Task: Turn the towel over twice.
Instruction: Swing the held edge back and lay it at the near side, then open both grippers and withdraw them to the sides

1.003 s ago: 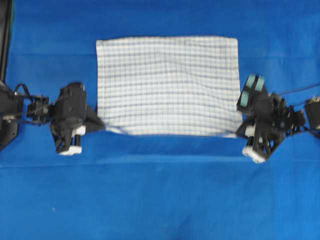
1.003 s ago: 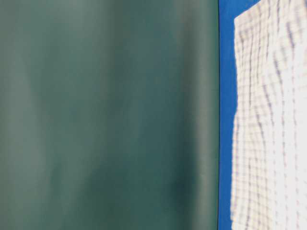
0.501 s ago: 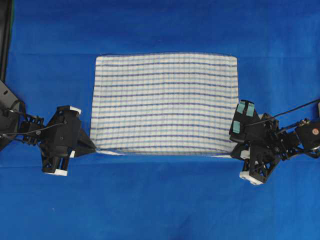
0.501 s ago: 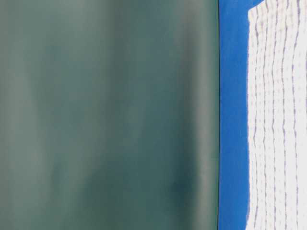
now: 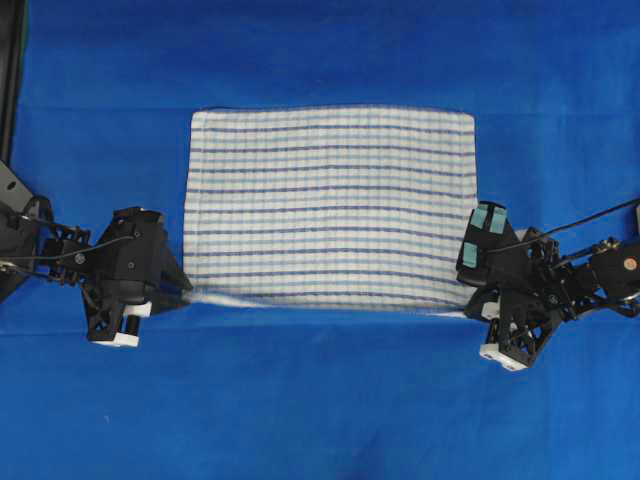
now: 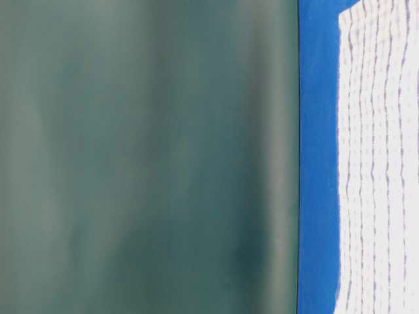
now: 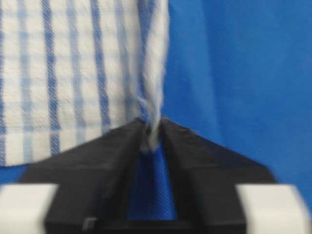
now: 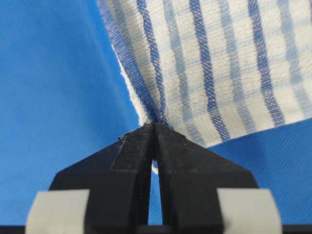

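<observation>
Left gripper (image 7: pixel 152 127) pinching near-left corner of towel (image 5: pixel 330 205), tips a crack apart, cloth blurred. Right gripper (image 8: pixel 155 127) tight on near-right corner. Rest lying flat on cover (image 5: pixel 320 400). Risk: left corner slipping out early, folding under, skewing the next flip.

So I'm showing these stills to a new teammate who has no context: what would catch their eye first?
Likely the white rectangular cloth towel with blue stripes, spread flat mid-table on the plain blue table covering. Next, the black left gripper and black right gripper, one at each near corner. Both wrist views show a corner of cloth between the fingers, the left pair slightly parted.
</observation>
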Tool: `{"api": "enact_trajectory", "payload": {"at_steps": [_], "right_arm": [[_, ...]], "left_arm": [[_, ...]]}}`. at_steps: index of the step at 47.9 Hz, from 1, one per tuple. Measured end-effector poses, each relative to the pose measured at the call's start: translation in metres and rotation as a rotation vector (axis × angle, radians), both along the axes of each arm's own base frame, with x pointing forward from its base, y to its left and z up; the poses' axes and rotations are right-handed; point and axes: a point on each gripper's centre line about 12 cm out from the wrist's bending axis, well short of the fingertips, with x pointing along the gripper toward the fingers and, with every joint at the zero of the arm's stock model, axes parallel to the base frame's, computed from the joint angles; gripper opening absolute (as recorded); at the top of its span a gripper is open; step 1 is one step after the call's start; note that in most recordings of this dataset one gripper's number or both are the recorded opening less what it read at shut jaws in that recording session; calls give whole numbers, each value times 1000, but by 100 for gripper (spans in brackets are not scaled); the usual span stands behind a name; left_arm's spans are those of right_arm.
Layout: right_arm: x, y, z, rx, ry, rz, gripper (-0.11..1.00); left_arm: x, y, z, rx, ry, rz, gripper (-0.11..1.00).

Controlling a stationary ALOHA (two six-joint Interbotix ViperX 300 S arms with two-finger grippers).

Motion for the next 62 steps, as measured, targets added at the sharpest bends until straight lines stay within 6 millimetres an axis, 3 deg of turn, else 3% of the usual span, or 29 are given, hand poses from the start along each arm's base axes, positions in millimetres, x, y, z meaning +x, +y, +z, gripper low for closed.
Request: {"api": "enact_trajectory", "payload": {"at_steps": [6, 10, 15, 22, 34, 44, 52, 62], "right_arm": [[4, 0, 8, -20, -1, 15, 56], [6, -1, 18, -41, -12, 26, 69], [9, -4, 36, -85, -39, 52, 64], [12, -9, 69, -155, -124, 93, 64], [6, -23, 129, -310, -347, 183, 64], [-19, -48, 170, -422, -517, 174, 64], [-50, -63, 197, -476, -653, 147, 64], [-79, -74, 200, -481, -728, 101, 64]], "left_arm": [[4, -1, 10, -10, -7, 6, 68], [6, -2, 21, -12, -12, 3, 82], [7, -2, 38, -12, -27, -4, 80], [5, -2, 63, -24, -75, -7, 78], [-6, 7, 117, -37, -287, -6, 78], [-28, 25, 149, 6, -458, 18, 78], [-48, 38, 168, 64, -571, 35, 78], [-69, 50, 171, 85, -639, 92, 78]]}}
